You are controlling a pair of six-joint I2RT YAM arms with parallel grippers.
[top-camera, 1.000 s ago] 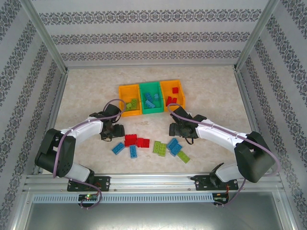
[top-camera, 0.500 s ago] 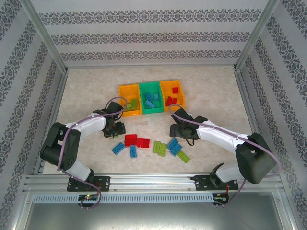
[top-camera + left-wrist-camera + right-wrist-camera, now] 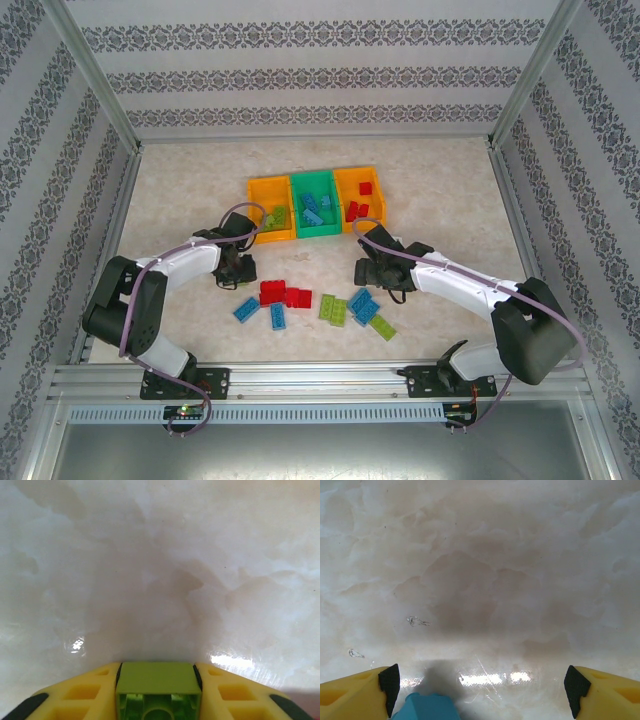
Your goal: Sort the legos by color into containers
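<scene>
L end effector (image 3: pixel 238 270) edged right; L elbow swung inward.

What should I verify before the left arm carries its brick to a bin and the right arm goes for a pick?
1. Left claw grip on the lime green brick: ok, the brick sits squarely between the fingers.
2. Left orange bin as the green target: ok, it holds green bricks.
3. Right claw open: ok, fingers wide apart.
4. Blue brick centred in the right claw: not ok, it lies beside one finger.
5. Lime green brick lifted off the table: cannot tell.
</scene>
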